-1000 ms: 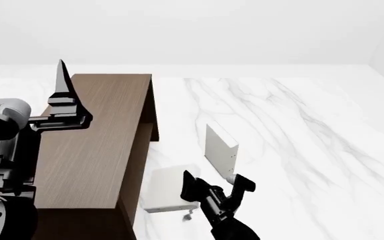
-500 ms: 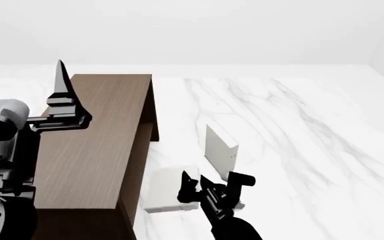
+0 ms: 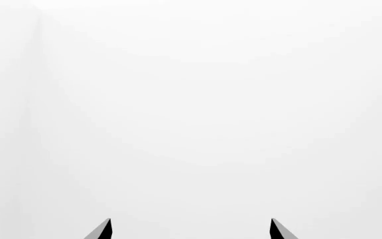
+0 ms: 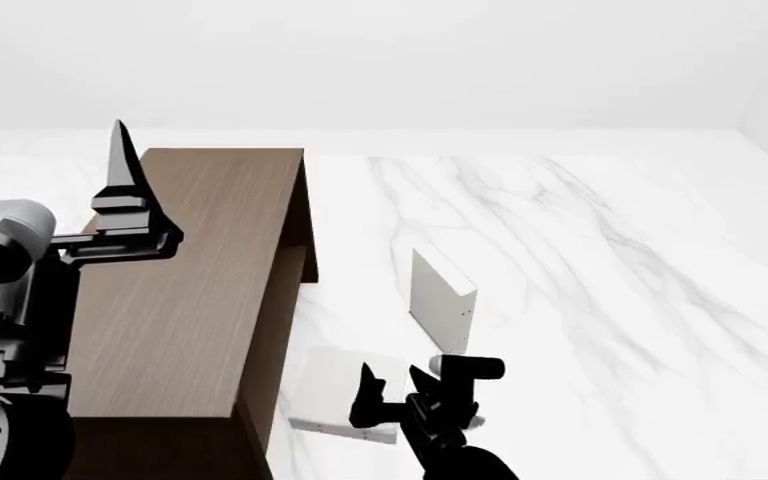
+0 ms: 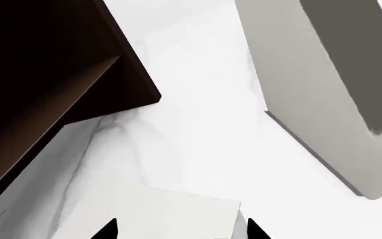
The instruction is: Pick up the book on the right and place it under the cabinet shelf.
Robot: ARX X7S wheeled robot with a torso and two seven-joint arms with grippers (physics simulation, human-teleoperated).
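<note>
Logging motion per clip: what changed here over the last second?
The right end effector drew back toward the robot and down, over the flat white book; nothing grasped. The upright white book, dark brown wooden cabinet and raised left end effector stayed put.

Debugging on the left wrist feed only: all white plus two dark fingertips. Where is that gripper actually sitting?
Observer: The left gripper is held up and open, fingers pointing upward, at the left edge of the dark wood cabinet in the head view. It faces a blank wall.
Operator: Book on the right, grasped?
Observer: No. The thin white book stands upright on the marble surface, apart from the cabinet, with nothing touching it.
Operator: So where's the right gripper?
Observer: The right gripper is open, low over a second greyish-white book that lies flat by the cabinet's open side.
</note>
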